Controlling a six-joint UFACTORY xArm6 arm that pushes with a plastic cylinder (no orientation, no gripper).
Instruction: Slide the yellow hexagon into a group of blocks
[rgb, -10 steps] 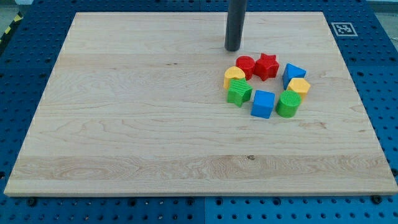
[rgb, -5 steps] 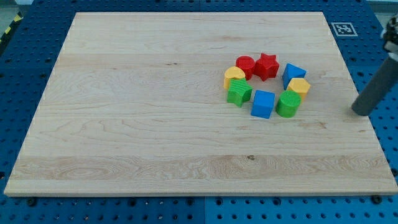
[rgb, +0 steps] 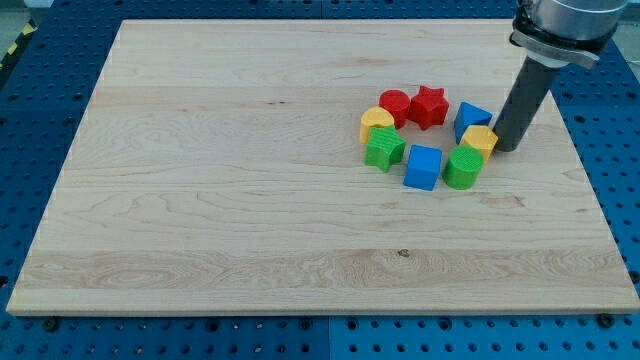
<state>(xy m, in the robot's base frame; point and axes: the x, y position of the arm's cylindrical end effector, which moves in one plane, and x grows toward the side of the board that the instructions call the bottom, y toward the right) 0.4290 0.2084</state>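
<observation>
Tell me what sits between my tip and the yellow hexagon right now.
Nothing: in the camera view my tip stands right against the yellow hexagon on the view's right side, with no block or visible gap between them.

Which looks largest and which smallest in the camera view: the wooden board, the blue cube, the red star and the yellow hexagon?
1. Wooden board, by far the largest.
2. Blue cube.
3. Red star, only slightly smaller than the cube; this is unsure.
4. Yellow hexagon, smallest, though my tip stands beside it at the view's right.

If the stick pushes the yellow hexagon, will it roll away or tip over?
Probably neither. The yellow hexagon looks squat and flat-bottomed, so it should slide on the smooth wooden board. My tip sits at its right; the green block and blue block beside it may get nudged.
</observation>
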